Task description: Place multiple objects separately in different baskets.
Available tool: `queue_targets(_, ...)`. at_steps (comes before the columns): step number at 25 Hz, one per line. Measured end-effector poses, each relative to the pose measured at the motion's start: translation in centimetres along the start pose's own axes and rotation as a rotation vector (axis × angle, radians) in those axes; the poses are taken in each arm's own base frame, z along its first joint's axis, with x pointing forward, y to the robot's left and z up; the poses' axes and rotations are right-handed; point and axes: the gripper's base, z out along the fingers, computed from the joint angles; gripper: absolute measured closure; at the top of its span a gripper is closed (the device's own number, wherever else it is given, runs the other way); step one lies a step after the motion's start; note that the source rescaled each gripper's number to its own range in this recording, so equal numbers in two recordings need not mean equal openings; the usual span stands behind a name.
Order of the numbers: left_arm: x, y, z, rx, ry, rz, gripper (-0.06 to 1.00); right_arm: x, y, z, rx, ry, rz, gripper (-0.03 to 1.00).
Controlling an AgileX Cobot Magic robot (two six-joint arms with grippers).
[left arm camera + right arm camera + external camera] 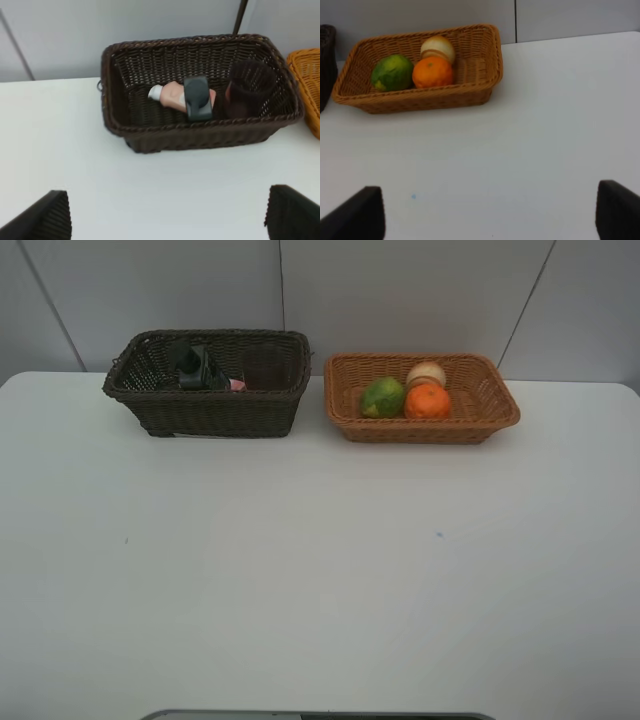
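Observation:
The dark brown basket (pixel 220 412) at the back left holds a pink squeeze bottle (pixel 172 96) lying on its side, a dark green bottle (pixel 197 97) across it, and a dark brown cup (pixel 247 90) standing upright. The orange-tan basket (pixel 420 428) to its right holds a green lime (pixel 383 397), an orange (pixel 427 401) and a pale peach-like fruit (pixel 426 373). My left gripper (pixel 167 220) is open over bare table in front of the dark basket (pixel 200 137). My right gripper (pixel 490 215) is open, short of the tan basket (pixel 420 100). Neither gripper shows in the exterior high view.
The white table (pixel 320 570) stretches in front of both baskets. A grey panelled wall (pixel 400 290) stands right behind them. A narrow gap separates the two baskets.

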Motion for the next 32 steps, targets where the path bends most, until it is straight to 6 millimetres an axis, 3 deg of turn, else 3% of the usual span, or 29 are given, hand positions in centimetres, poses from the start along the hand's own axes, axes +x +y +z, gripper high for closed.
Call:
queue_targets(6, 2.6, 2.0, -7.0, 0.000, -0.049, -0.086, -0.06, 0.0, 0.0, 0.0, 0.000, 0.000, 0.000, 0.14)
queue_targets(12, 6.0, 3.0, -10.7, 0.033, -0.022, -0.094, -0.06, 0.0, 0.0, 0.0, 0.000, 0.000, 0.000, 0.14)
queue_targets(23, 13.7, 1.3, -9.7, 0.302, -0.008, 0.125, -0.06, 0.0, 0.0, 0.0, 0.000, 0.000, 0.000, 0.14)
queue_targets(27, 15.5, 1.2, -9.2, 0.330, -0.024, 0.137, -0.06, 0.0, 0.0, 0.0, 0.000, 0.000, 0.000, 0.14)
queue_targets(32, 15.7, 1.2, -9.2, 0.332, -0.026, 0.139, -0.06, 0.0, 0.0, 0.0, 0.000, 0.000, 0.000, 0.14)
